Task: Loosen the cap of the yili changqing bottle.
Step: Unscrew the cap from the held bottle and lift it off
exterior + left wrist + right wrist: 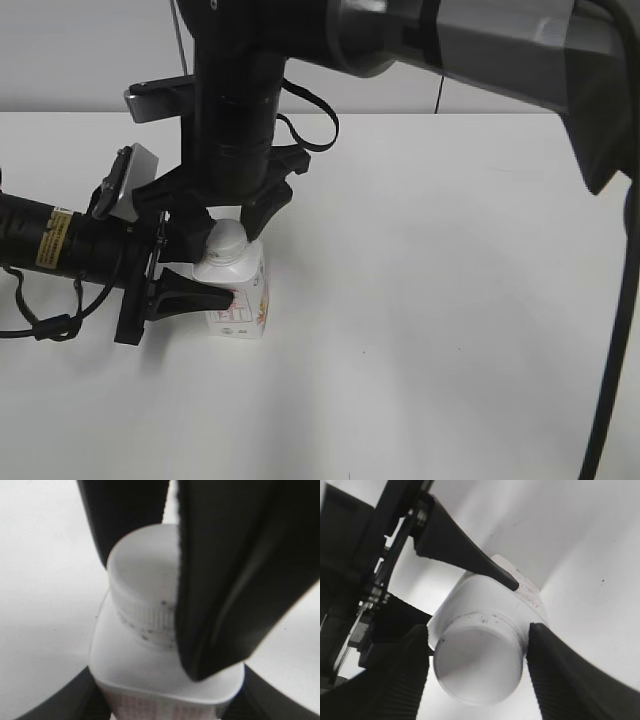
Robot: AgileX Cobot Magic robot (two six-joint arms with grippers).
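Note:
The white yili changqing bottle [245, 300] stands upright on the white table, red-orange print on its side. My left gripper [205, 272] comes in from the left and is shut on the bottle's body. In the left wrist view its fingers press both sides of the bottle [150, 672]. My right gripper [228, 225] hangs down from above with one finger on each side of the white ribbed cap [228, 240], open around it. The right wrist view shows the cap [477, 662] between the right gripper's ribbed fingers [477, 672]. In the left wrist view the cap [142, 575] is partly hidden by a right finger.
The white table [450, 300] stretches to the right and front of the bottle. The right arm's large dark body [450, 40] crosses the top of the exterior view. A black cable [615, 380] hangs down at the right edge.

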